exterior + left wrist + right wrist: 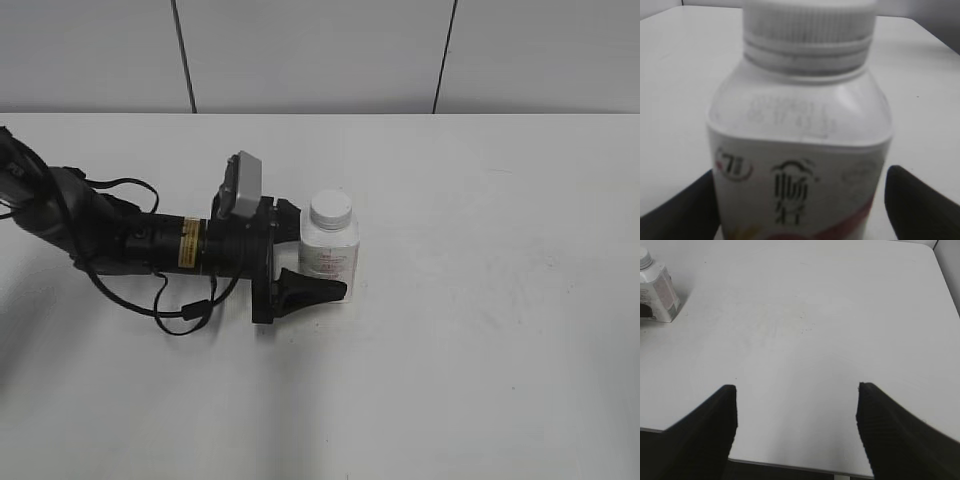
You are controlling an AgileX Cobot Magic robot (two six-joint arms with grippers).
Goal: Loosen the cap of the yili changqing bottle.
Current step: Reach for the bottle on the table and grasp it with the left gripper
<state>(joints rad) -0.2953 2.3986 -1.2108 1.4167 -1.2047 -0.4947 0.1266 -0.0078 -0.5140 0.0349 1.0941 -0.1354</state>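
Left gripper, fingers flanking the bottle mid-frame, grip unconfirmed; right gripper wide open, empty: twist the cap and your bottle may spin.

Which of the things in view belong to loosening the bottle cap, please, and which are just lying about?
Part of the job:
- bottle, upright on the table
- cap, still on the bottle
- left gripper, fingers either side of the bottle body
- right gripper, open, well away from the bottle

Lying about:
- nothing else; only the bare white table
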